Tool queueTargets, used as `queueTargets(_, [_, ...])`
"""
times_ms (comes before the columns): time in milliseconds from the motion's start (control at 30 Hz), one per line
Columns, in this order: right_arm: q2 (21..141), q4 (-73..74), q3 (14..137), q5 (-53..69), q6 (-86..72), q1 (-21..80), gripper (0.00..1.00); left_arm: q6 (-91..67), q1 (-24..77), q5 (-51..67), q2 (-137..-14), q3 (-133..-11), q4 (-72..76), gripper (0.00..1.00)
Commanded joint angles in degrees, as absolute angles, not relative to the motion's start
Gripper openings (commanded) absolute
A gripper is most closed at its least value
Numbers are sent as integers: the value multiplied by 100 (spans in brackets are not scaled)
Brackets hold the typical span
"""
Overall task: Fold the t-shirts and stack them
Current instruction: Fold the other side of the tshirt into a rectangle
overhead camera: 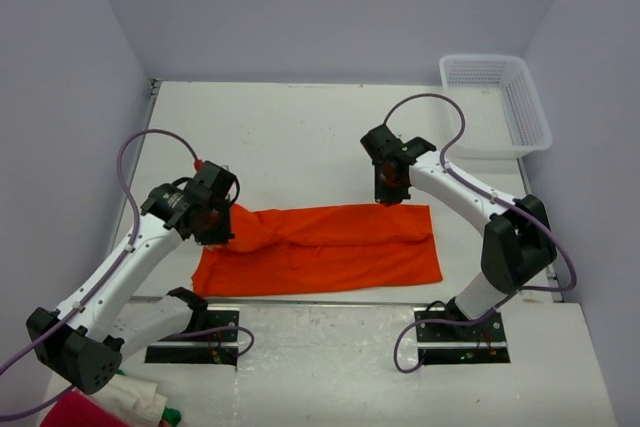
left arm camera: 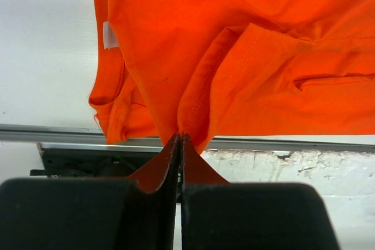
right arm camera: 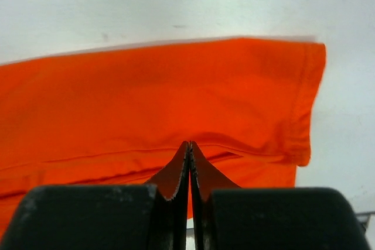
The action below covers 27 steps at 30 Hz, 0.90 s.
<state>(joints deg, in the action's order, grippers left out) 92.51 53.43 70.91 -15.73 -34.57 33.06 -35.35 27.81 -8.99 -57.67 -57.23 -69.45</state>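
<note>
One bright orange t-shirt (overhead camera: 330, 247) lies on the white table, folded into a long band running left to right. My left gripper (overhead camera: 218, 227) is shut on a lifted fold at its left end. In the left wrist view the cloth (left arm camera: 263, 57) is drawn up into the closed tips (left arm camera: 180, 136), and the collar with its white label (left arm camera: 109, 34) hangs to the left. My right gripper (overhead camera: 390, 197) is shut above the shirt's far edge near the right end. In the right wrist view the cloth (right arm camera: 146, 98) lies flat below the closed tips (right arm camera: 188, 143).
A white plastic basket (overhead camera: 497, 102) stands at the back right corner. A red, white and green cloth pile (overhead camera: 120, 402) lies at the near left by the left arm's base. The shirt's near edge lies close to the table's front metal strip (left arm camera: 304, 142).
</note>
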Motion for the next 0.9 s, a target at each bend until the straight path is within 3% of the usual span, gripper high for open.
queueTargets(0, [9237, 4895, 7681, -950, -3085, 3340, 0, -3366, 2821, -888, -5906, -5520, -6873, 0])
queueTargets(33, [9316, 4904, 7847, -836, -3059, 3357, 0, -3375, 2821, -844, -5915, -5520, -6864, 1])
queueTargets(67, [9343, 4904, 7918, -791, -3050, 3357, 0, -3462, 2830, -835, -5898, -5511, -6856, 13])
queueTargets(133, [9386, 4852, 8006, -556, -2997, 3357, 0, -3611, 2856, -835, -5828, -5520, -6820, 28])
queueTargets(233, [9518, 4755, 8051, -404, -2927, 3366, 0, -3883, 2856, -1080, -5757, -5703, -6907, 37])
queueTargets(400, [9694, 4808, 8086, -527, -2883, 3375, 0, -4105, 2865, -1591, -5765, -6178, -6936, 38])
queueTargets(467, [9694, 4842, 8051, -632, -2857, 3375, 0, -3982, 2865, -1547, -6046, -6214, -6812, 25])
queueTargets(533, [9703, 4886, 8033, -747, -2839, 3375, 0, -3911, 2865, -1433, -6440, -6196, -6566, 0])
queueTargets(867, [9492, 4817, 7568, -817, -2540, 3296, 0, -3744, 2830, -1336, -7593, -5695, -5415, 0])
